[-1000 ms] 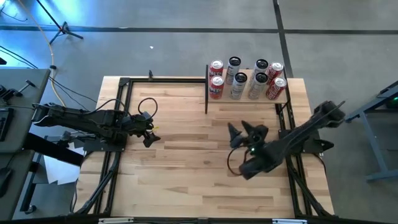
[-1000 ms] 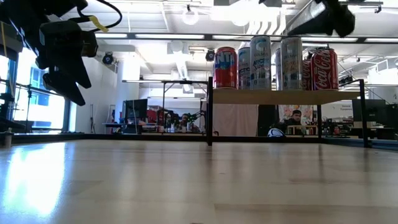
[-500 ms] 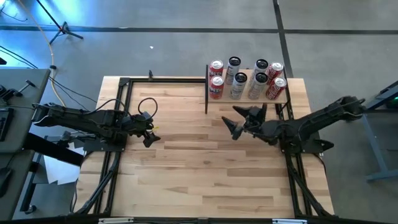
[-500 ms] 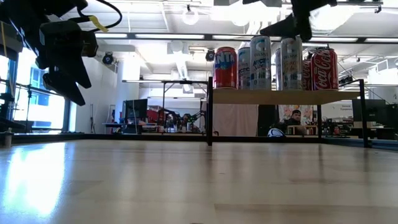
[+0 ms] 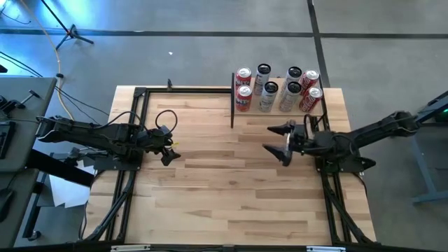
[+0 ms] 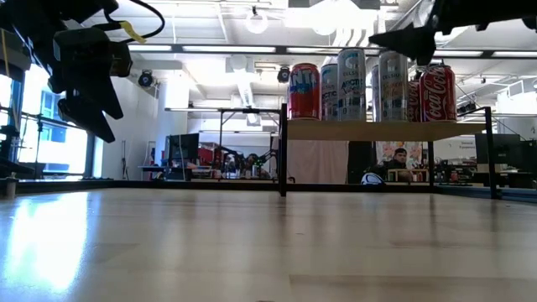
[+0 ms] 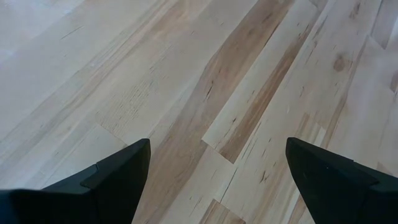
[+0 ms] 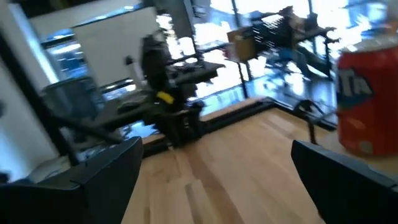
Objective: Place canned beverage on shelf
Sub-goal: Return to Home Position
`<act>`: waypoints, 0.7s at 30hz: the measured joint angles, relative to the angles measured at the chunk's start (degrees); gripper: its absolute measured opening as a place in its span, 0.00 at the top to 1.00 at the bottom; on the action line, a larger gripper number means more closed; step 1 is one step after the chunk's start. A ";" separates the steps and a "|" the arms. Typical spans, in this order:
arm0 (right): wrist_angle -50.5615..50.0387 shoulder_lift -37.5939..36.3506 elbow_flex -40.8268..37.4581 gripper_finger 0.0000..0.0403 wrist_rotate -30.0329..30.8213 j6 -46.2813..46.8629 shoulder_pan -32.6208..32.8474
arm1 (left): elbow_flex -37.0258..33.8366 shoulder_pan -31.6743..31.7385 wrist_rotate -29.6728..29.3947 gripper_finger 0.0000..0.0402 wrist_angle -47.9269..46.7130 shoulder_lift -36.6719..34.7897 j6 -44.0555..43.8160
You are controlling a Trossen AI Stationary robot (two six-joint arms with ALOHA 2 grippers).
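- Busy open workshop beyond the desk (image 5: 203, 189): ceiling lights, screens and other benches, and a person (image 6: 399, 158) sitting far back, seen under the shelf in the low view.
- That shelf (image 5: 278, 113) stands at the desk's far right corner, a light wood board on thin black posts, raised clear of the planks.
- Eight cans are up there, all upright, in two rows of four along the board.
- At the shelf's left end, the back orange can (image 5: 243, 75) and the front orange can (image 5: 243, 96) stand one behind the other, close together and lined up.
- Four silver cans (image 5: 270, 92) fill the middle, and two red cola cans (image 5: 312, 96) close off the right end.
- Over to the right hand (image 5: 276, 141): it hovers above the desk just in front of the shelf, near the right edge, its arm reaching in from that side.
- Its fingers are spread wide with nothing between them. An orange can shows off to one side in its wrist view, and the other arm shows across the desk.
- From the low view, this hand hangs about level with the can tops, touching none of them.
- The left hand (image 5: 170, 150) waits near the left edge, about halfway along, held well above the wood.
- It is wide open too and empty, with only bare planks between its two dark fingers.
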 joint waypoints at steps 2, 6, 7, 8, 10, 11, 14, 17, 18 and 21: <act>-0.26 -2.65 -0.65 0.01 -3.06 -2.91 0.00 | 0.00 0.00 0.00 0.13 0.00 0.00 0.00; -2.84 -7.39 -1.33 0.01 -9.72 -12.24 0.00 | 0.00 0.00 0.00 0.13 0.00 0.00 0.00; -3.96 -8.48 -1.32 0.01 -11.24 -14.24 0.02 | 0.00 0.00 0.00 0.13 0.00 0.00 0.00; -5.27 -9.78 -1.34 0.01 -12.84 -15.58 0.02 | 0.00 0.00 0.00 0.13 0.00 0.00 0.00; -7.91 -12.26 -1.34 0.01 -15.04 -16.13 0.04 | 0.00 0.00 0.00 0.13 0.00 0.00 0.00; -9.89 -13.74 -1.34 0.01 -15.53 -15.62 0.04 | 0.00 0.00 0.00 0.13 -0.02 0.00 0.00; -14.83 -17.77 -1.34 0.01 -16.91 -11.28 0.01 | 0.00 0.00 0.00 0.13 0.00 0.00 0.00; -19.79 -21.12 -1.34 0.01 -17.99 -8.83 0.02 | 0.00 0.00 0.00 0.13 0.00 0.00 0.00; -21.49 -22.23 -1.34 0.01 -18.22 -8.69 0.02 | 0.00 0.00 0.00 0.13 0.00 0.00 0.00; -25.61 -25.37 -1.34 0.01 -19.21 -8.65 0.04 | 0.00 0.00 0.00 0.13 0.00 0.00 0.00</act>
